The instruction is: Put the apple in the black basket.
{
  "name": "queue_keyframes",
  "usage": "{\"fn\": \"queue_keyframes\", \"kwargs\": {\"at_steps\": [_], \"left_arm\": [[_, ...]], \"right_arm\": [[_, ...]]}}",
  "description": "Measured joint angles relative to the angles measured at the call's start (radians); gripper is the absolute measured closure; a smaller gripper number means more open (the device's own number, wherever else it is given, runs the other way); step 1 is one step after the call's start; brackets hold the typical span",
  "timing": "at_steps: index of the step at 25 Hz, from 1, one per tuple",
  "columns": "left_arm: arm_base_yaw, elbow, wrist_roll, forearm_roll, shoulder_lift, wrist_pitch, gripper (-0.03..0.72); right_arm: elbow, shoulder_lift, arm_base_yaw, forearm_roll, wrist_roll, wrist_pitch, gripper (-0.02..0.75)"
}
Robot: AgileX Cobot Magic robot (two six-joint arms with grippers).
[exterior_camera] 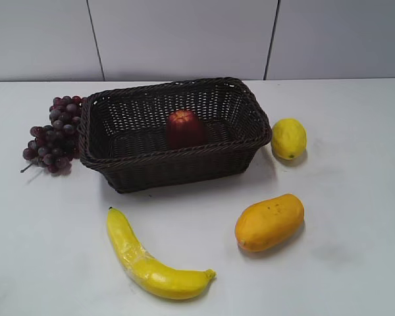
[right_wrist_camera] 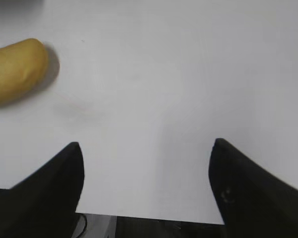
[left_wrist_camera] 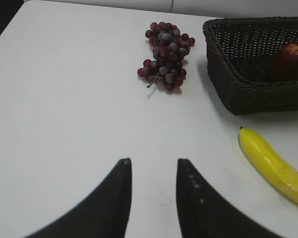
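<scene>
The dark red apple (exterior_camera: 184,128) lies inside the black basket (exterior_camera: 178,168), near its middle. It also shows in the left wrist view (left_wrist_camera: 289,60), behind the basket's near wall (left_wrist_camera: 248,94). Neither gripper shows in the exterior view. My left gripper (left_wrist_camera: 153,162) is open and empty over bare table, well to the left of the basket. My right gripper (right_wrist_camera: 146,146) is wide open and empty above the table's front edge, to the right of the mango.
A bunch of red grapes (exterior_camera: 52,135) lies against the basket's left side, also in the left wrist view (left_wrist_camera: 165,55). A lemon (exterior_camera: 288,138) sits to its right. A banana (exterior_camera: 148,260) and an orange mango (exterior_camera: 268,222) lie in front.
</scene>
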Motion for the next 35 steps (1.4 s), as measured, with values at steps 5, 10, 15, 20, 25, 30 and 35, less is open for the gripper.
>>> {"fn": "queue_keyframes", "kwargs": {"at_steps": [5,10,15,20,25,30,35], "left_arm": [[0.0,0.0,0.0,0.0,0.0,0.0,0.454],[0.0,0.0,0.0,0.0,0.0,0.0,0.454],[0.0,0.0,0.0,0.0,0.0,0.0,0.454],[0.0,0.0,0.0,0.0,0.0,0.0,0.454],[0.0,0.0,0.0,0.0,0.0,0.0,0.454],[0.0,0.0,0.0,0.0,0.0,0.0,0.454],[0.0,0.0,0.0,0.0,0.0,0.0,0.454]], "right_arm": [[0.259,-0.245,0.0,0.001,0.0,-0.092,0.146],[0.469,-0.453,0.0,0.012,0.001,-0.102,0.146],[0.611,-0.64,0.0,0.013,0.002,-0.091,0.146],[0.615,-0.8,0.0,0.013,0.002,-0.092,0.146],[0.615,-0.924,0.0,0.013,0.002,-0.093,0.146],[0.615,-1.036,0.0,0.024,0.002,-0.093,0.146],[0.615,-1.179,0.0,0.028,0.002,-0.093,0.147]]}}
